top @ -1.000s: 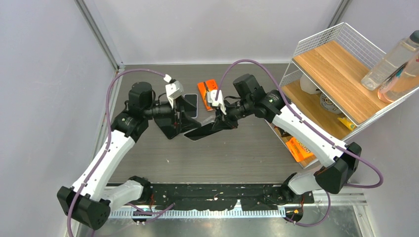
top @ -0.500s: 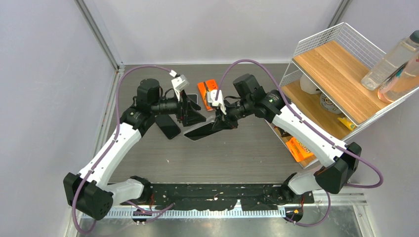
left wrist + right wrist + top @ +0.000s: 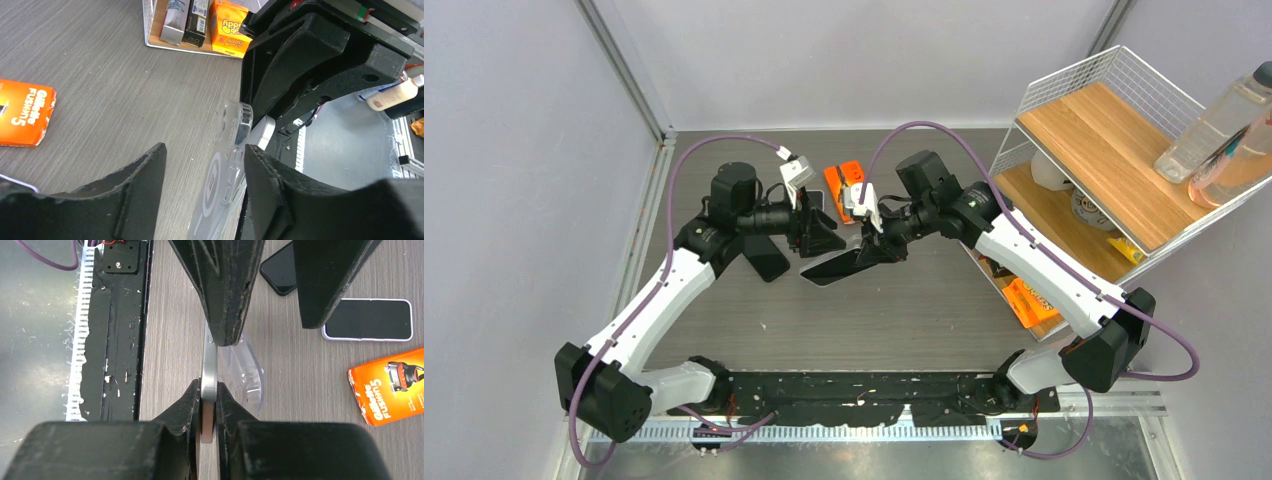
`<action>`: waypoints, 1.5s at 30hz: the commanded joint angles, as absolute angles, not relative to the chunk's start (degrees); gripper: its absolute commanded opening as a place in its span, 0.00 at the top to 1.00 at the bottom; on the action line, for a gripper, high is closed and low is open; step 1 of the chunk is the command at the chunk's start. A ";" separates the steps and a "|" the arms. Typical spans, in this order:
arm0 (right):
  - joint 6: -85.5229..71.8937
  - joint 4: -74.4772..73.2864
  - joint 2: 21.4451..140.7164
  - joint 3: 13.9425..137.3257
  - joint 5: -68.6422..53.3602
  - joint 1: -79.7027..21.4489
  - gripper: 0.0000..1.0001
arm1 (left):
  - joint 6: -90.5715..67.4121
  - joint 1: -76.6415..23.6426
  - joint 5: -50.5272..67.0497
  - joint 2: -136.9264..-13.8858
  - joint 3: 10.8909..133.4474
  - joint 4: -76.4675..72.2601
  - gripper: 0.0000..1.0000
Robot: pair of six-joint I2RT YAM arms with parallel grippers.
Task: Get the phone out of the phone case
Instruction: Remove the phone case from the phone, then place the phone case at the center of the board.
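**Phone clamped right, case half off**

Right gripper (image 3: 208, 390) jaws closed tight on the phone (image 3: 208, 357), held edge-on above the worktop (image 3: 170, 315). Clear phone case (image 3: 246, 372) gapes away from it along one side. Left gripper (image 3: 204, 155) jaws wide, straddling the case's end. Orange razor pack (image 3: 390, 385) lies nearby.

Three phones show: a cased phone (image 3: 209, 362) on edge at the middle, a black phone (image 3: 282, 271) flat on the surface (image 3: 904, 310) to its left, and a pale-rimmed phone (image 3: 367, 320) farther back. There is one clear case (image 3: 247, 372), one orange razor pack (image 3: 844, 180), and two bottles (image 3: 1214, 118) on one wire rack (image 3: 1104, 130) at the right.
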State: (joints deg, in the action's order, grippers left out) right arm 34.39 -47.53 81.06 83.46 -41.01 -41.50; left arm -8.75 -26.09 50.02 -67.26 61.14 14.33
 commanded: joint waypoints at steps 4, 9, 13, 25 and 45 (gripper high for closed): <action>34.84 -43.01 79.34 85.18 -43.57 -41.77 0.95 | -7.38 -27.31 47.41 -70.18 61.55 13.64 0.53; 34.98 -43.04 79.30 85.17 -42.93 -41.91 0.95 | -7.23 -28.50 49.23 -71.59 61.59 13.70 0.56; 34.98 -43.02 79.57 85.43 -42.27 -41.92 0.95 | -6.79 -30.01 51.45 -72.88 61.21 13.86 0.56; 34.69 -45.18 81.42 83.66 -41.52 -41.75 0.95 | -6.08 -14.83 44.57 -70.47 56.82 21.16 1.00; 50.41 -74.84 110.72 103.68 -37.69 -43.13 0.95 | 4.06 16.57 30.17 -76.09 51.70 39.17 1.00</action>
State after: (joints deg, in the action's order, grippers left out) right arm 40.88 -60.36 108.14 98.96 -37.78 -43.18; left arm 3.88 15.53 31.42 -72.90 51.81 38.52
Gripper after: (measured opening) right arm 0.155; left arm 0.139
